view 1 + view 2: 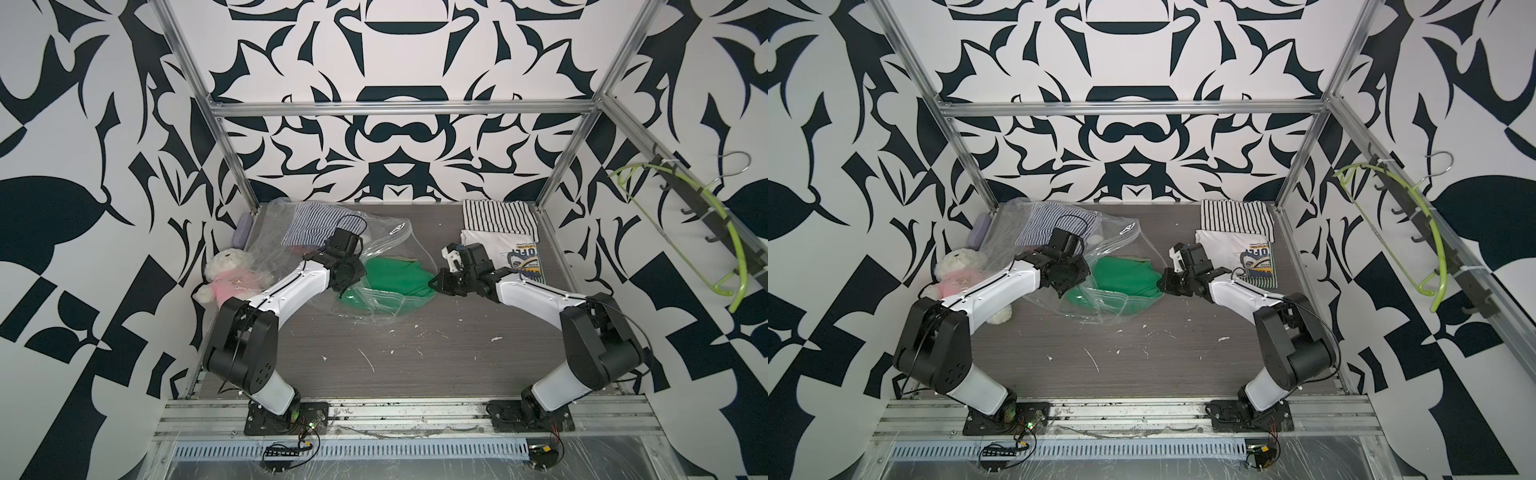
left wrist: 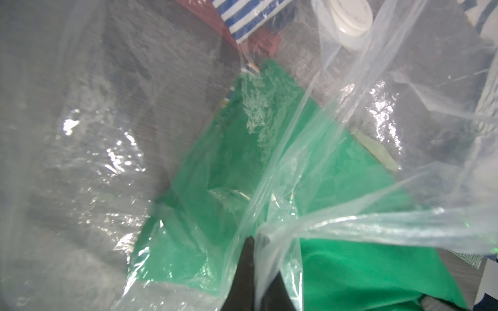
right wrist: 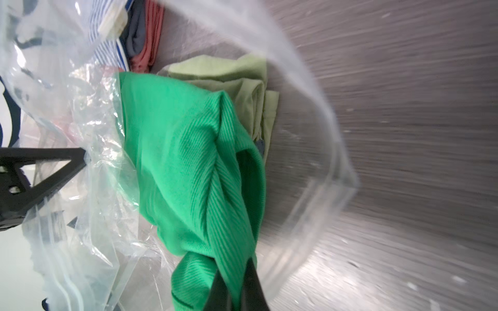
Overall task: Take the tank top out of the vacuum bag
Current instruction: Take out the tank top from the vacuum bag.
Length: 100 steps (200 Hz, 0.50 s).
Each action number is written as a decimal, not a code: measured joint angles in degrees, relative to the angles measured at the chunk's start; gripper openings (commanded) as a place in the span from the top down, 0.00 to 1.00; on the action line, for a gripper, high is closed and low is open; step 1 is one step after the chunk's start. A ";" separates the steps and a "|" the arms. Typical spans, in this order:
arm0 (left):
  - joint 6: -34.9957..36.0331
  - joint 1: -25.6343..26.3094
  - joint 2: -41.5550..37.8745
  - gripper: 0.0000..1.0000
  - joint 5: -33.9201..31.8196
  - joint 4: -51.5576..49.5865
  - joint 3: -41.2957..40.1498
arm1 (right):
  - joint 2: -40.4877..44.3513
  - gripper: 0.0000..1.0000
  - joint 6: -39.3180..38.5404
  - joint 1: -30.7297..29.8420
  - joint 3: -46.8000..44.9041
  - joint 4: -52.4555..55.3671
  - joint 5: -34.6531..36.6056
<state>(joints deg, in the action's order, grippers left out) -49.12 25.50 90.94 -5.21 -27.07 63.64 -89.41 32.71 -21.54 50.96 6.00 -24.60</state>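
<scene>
The vacuum bag (image 1: 386, 232) is a big clear crinkly sack lying at the back left of the table, its white valve cap (image 2: 350, 16) showing in the left wrist view. A bright green ribbed tank top (image 1: 395, 278) lies at the bag's mouth, partly under plastic. My left gripper (image 2: 254, 239) is shut on a fold of the bag's plastic and holds it up; in both top views it (image 1: 344, 291) sits at the garment's left edge. My right gripper (image 3: 237, 272) is shut on a bunched edge of the tank top (image 3: 183, 150) at its right end (image 1: 1160, 284).
Inside the bag lie a pale green garment (image 3: 237, 78), a blue-striped one (image 1: 316, 226) and a red one. A plush bear (image 1: 226, 274) and a purple case (image 1: 242, 232) sit at the left edge. A folded striped shirt (image 1: 498, 218) and a printed white T-shirt (image 1: 511, 255) lie back right.
</scene>
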 measured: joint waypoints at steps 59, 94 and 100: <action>-0.20 -0.26 0.44 1.00 0.26 0.09 0.00 | 2.51 0.58 -3.37 4.09 -0.17 3.82 -1.57; -0.44 -0.42 0.92 1.00 0.90 0.37 0.00 | 1.51 0.13 -5.79 2.54 1.38 4.85 -2.12; -0.46 -0.42 1.03 1.00 1.03 0.48 0.00 | 1.27 0.12 -5.97 2.10 1.66 4.81 -2.19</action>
<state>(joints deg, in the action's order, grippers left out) -49.58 25.08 91.96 -4.19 -26.59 63.64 -88.14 26.74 -19.44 52.62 10.81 -26.79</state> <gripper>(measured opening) 0.064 0.861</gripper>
